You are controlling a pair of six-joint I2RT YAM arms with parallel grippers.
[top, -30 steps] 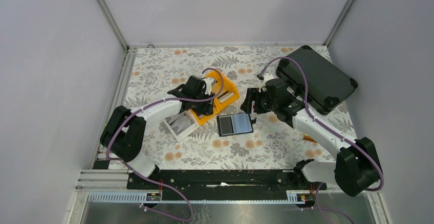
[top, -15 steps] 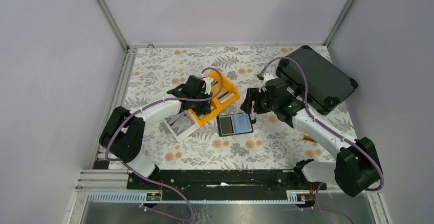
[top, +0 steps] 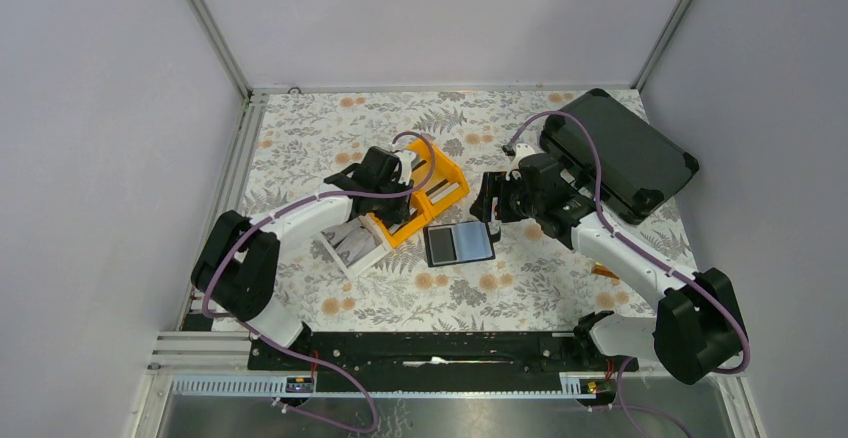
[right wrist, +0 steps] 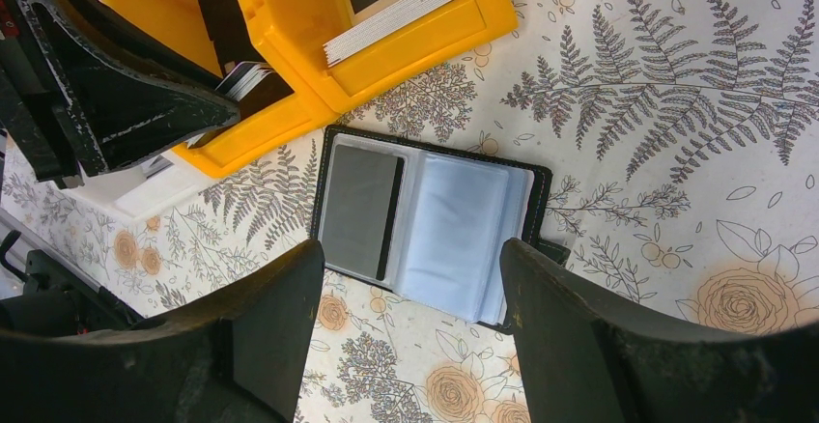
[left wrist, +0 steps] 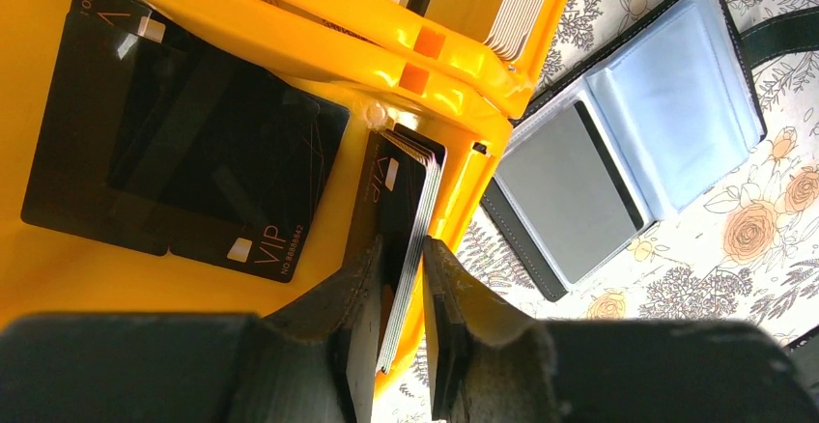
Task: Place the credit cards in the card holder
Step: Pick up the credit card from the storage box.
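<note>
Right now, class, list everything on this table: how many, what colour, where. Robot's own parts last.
table cover: one, white with grey ferns and orange flowers, under everything.
yellow bins: two, yellow, left of centre.
white bin: one, white, beside the yellow bins' near-left side.
credit cards: too many to count, black and silvery; flat and upright in the yellow bins, one grey in the card holder.
card holder: one, black outside, lying open at centre.
hard case: one, black, far right corner.
left pincer: one, black, shut on upright credit cards in the nearer yellow bin.
right pincer: one, black, open above the card holder.
</note>
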